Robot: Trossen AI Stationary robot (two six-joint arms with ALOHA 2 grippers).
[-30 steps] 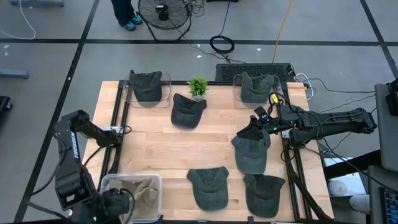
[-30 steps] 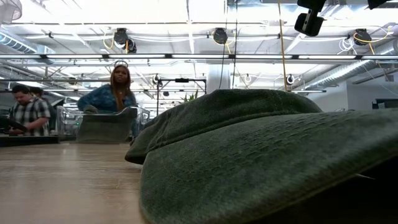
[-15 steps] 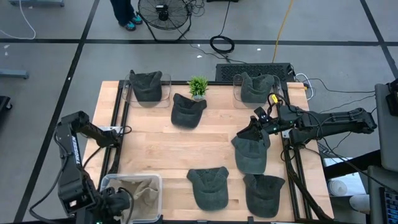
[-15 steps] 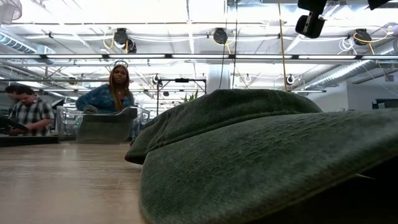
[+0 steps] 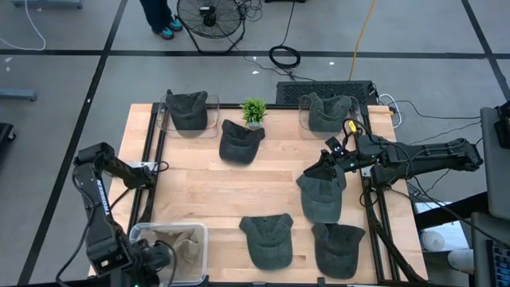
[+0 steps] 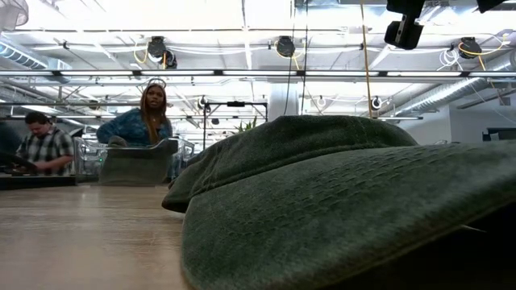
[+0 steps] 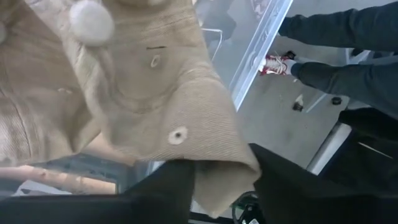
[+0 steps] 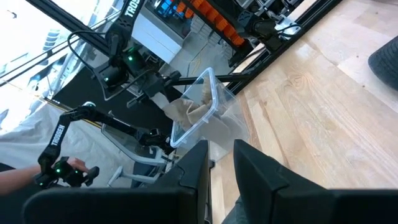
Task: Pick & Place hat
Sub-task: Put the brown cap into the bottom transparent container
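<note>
A tan hat (image 5: 180, 243) lies crumpled in a clear bin (image 5: 132, 231) at the table's near left corner. My left gripper (image 5: 151, 259) reaches down into that bin. In the left wrist view the tan hat (image 7: 155, 93) fills the picture, and my left gripper (image 7: 221, 171) is closing on a lobe of it. My right gripper (image 5: 323, 169) hangs slightly open and level above a dark green hat (image 5: 320, 199) lying at the table's right. In the right wrist view my right gripper (image 8: 221, 152) has nothing between its fingertips. My left gripper has a folded lobe of the tan hat's crown (image 7: 217, 163), just below an eyelet, between its two fingers. The fingers come from above, slanting down into the bin. The rest of the hat spreads away from the fingers. Whether it is lifted off the bin's floor cannot be told.
Several more dark green hats lie on the wood: two in clear holders at the far edge (image 5: 187, 112) (image 5: 328, 113), one mid-table (image 5: 239, 142), two near the front (image 5: 267, 241) (image 5: 339, 250). A small green plant (image 5: 253, 110) stands at the far edge. People stand beyond the table (image 6: 145, 121).
My left arm has folded lower, taking its gripper down toward the bin at the near left corner. My right arm has kept still, and no hat on the table has moved.
</note>
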